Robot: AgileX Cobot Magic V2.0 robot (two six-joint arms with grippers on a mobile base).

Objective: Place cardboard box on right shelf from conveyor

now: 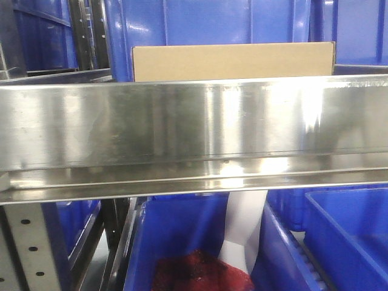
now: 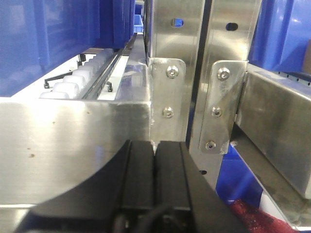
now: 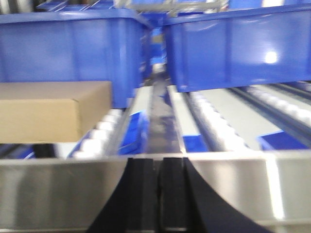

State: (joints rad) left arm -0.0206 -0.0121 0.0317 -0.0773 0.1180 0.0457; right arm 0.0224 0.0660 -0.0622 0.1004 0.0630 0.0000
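spanning the front view, the shiny stainless-steel shelf [image 1: 194,121] hides the base of the plain tan cardboard box [image 1: 233,60], which rests on its white rollers [image 3: 104,128] ahead of the blue plastic bins [image 3: 63,48]. the left gripper [image 2: 155,170] and right gripper [image 3: 158,194] both show jaws pressed together, holding nothing. risk, in my judgement: the box sits near the front lip, so a careless arm could nudge it off.
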